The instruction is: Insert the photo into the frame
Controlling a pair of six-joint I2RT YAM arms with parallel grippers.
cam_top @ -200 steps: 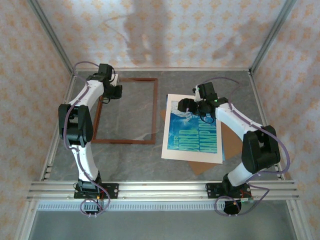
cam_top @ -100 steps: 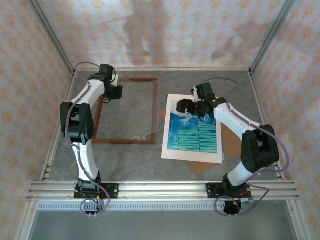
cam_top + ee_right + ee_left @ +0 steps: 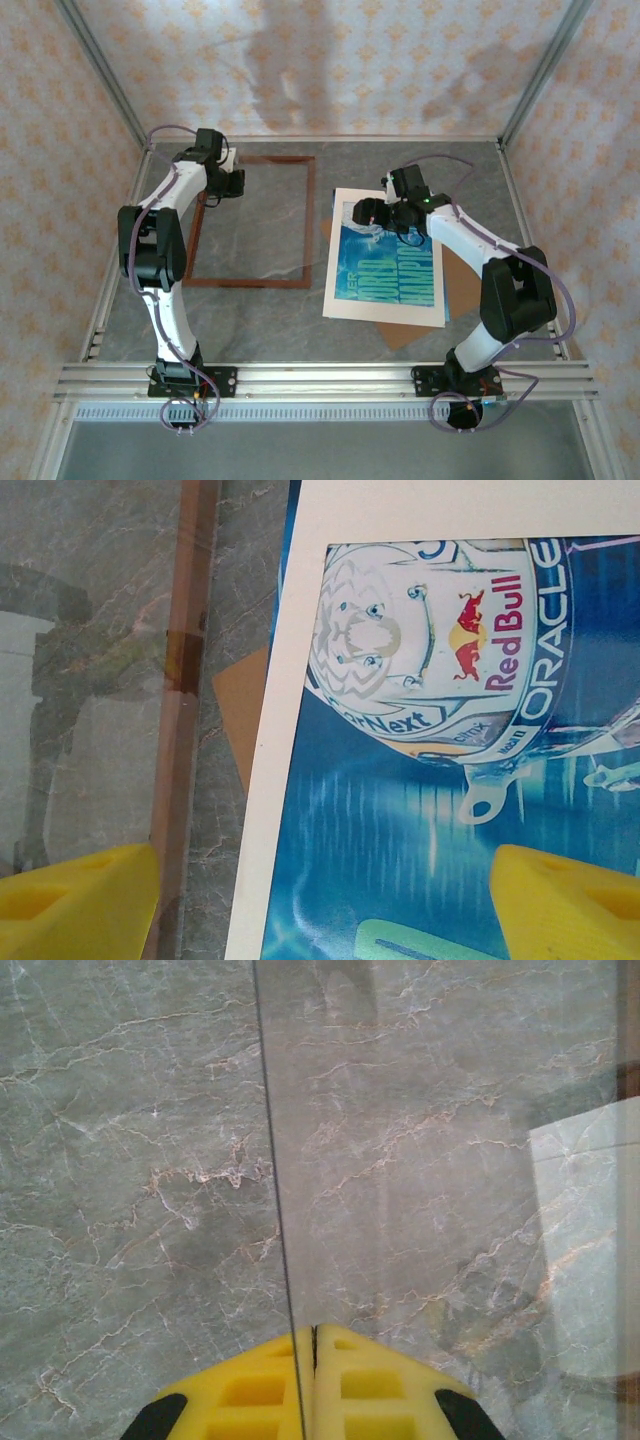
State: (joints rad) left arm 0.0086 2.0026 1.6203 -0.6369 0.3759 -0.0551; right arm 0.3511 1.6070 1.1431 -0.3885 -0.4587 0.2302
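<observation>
The photo lies flat right of the frame, my right fingers apart over its corner. Looks thin, glossy, bendy: I'd pinch an edge. Left fingers clamp a clear pane.

photo: Red Bull; ORACLE; partly "Next"

Table top: grey marble-pattern surface with pale veining; enclosure walls at 9, 12 and 3 o'clock: cream panels with an orange floral repeat; aluminium corner posts at 11 and 1 o'clock; aluminium rail across 6 o'clock; soft shadows on the 12 o'clock wall; lighting diffuse.
</observation>
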